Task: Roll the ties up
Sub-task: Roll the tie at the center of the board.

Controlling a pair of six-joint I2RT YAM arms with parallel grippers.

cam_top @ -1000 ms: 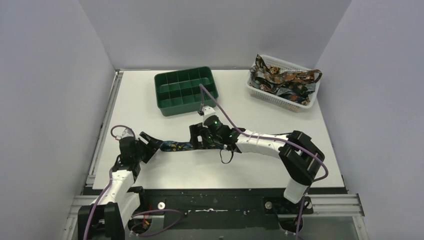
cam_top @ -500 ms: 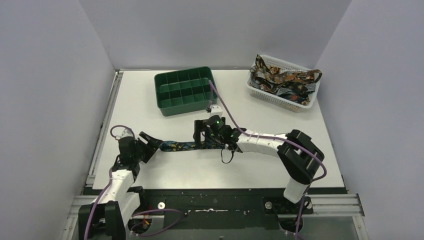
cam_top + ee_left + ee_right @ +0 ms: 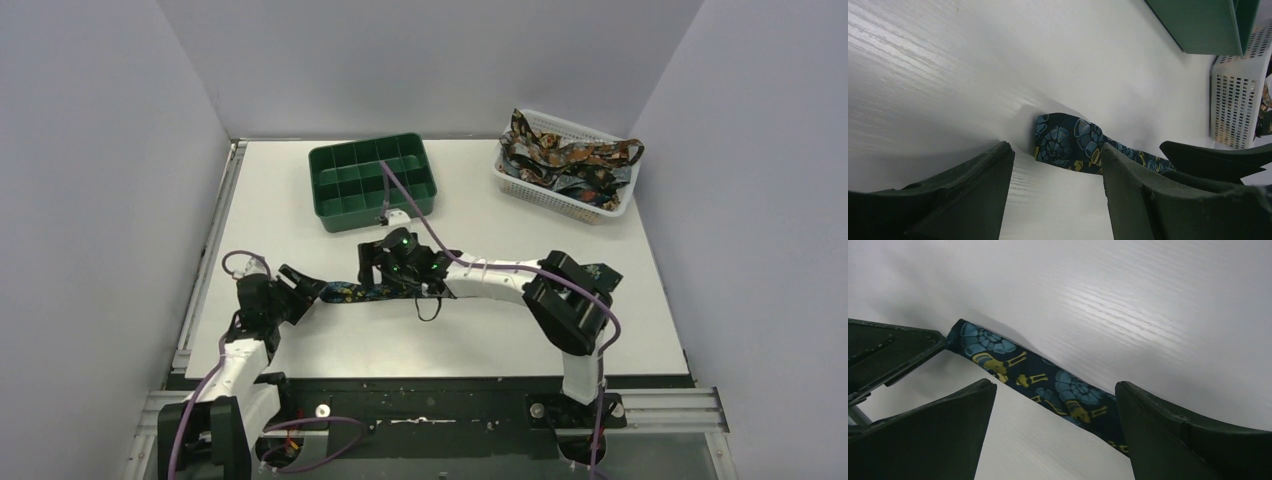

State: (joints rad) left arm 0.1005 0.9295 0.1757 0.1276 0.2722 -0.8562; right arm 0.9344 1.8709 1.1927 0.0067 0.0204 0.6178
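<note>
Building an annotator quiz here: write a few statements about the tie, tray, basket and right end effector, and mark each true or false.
1. One tie lies stretched out, unrolled, on the table. True.
2. The green tray holds rolled ties. False: its compartments look empty.
3. The white basket holds a heap of ties. True.
4. The right end effector is shut on the tie. False: its jaws stand wide apart, with the tie lying on the table between them.

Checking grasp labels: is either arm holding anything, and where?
Nothing is held: the left gripper and right gripper both stand open around the flat tie.
</note>
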